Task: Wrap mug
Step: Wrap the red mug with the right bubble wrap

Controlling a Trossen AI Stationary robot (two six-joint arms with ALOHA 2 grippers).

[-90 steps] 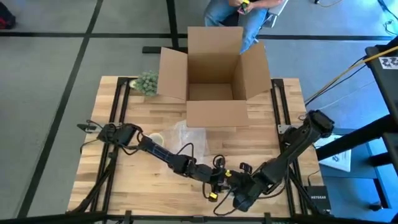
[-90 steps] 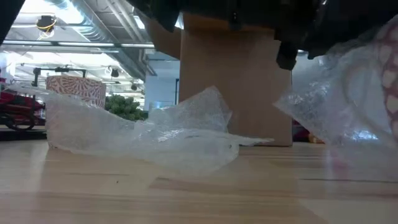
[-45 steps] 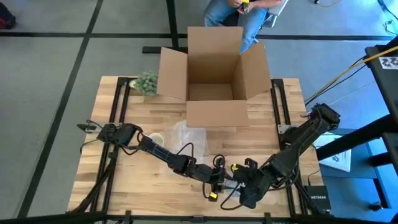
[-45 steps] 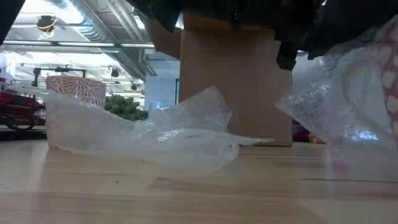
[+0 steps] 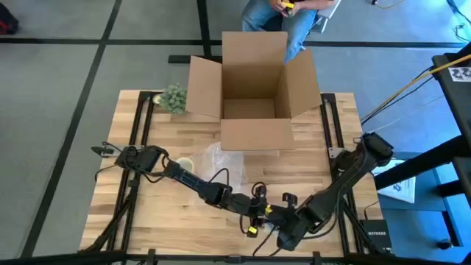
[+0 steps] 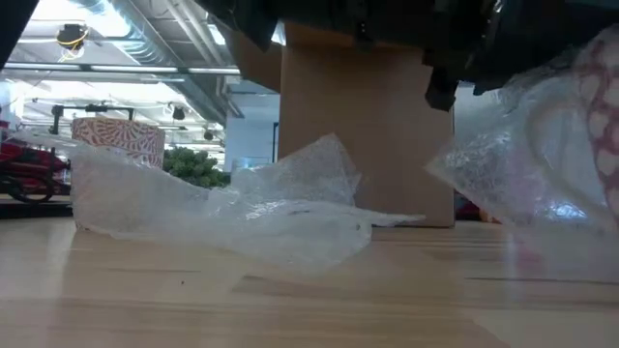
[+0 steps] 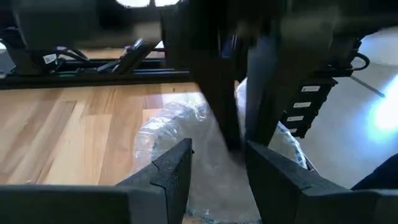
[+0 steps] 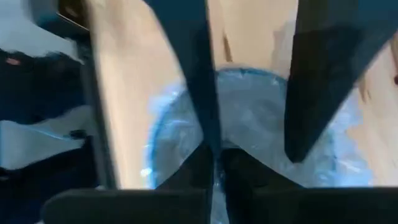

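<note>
The mug (image 6: pixel 598 116), patterned pink and white, is bundled in clear bubble wrap (image 6: pixel 503 179) and hangs above the table's near edge, at the right of the low view. My left gripper (image 5: pixel 259 212) reaches in from the left, its fingers apart around the bundle (image 7: pixel 168 124). My right gripper (image 5: pixel 283 230) comes from the right and is shut on the wrap. From above, both grippers hide the bundle. My left gripper has the wrapped mug (image 8: pixel 261 124) between its two spread fingers (image 8: pixel 208 93); they come at it level from the table's left. The wrap hides which part of the mug they are on. The bundle is clear of the table. My right gripper pinches a bunch of the bubble wrap (image 8: pixel 219 152) between its shut fingers, beside the mug, coming from the table's right. How many layers it has, I cannot tell. The wrap hangs slack below the hold (image 6: pixel 522 217).
A second loose sheet of bubble wrap (image 5: pixel 221 158) lies mid-table, with a patterned cup (image 5: pixel 184 163) to its left. An open cardboard box (image 5: pixel 254 110) stands at the far edge, a small green plant (image 5: pixel 174 97) to its left. A person (image 5: pixel 287 15) sits beyond the box.
My right arm swung a little toward the table's right edge, then came back toward the left gripper. The wrapped bundle has hardly moved. The left arm has kept still.
</note>
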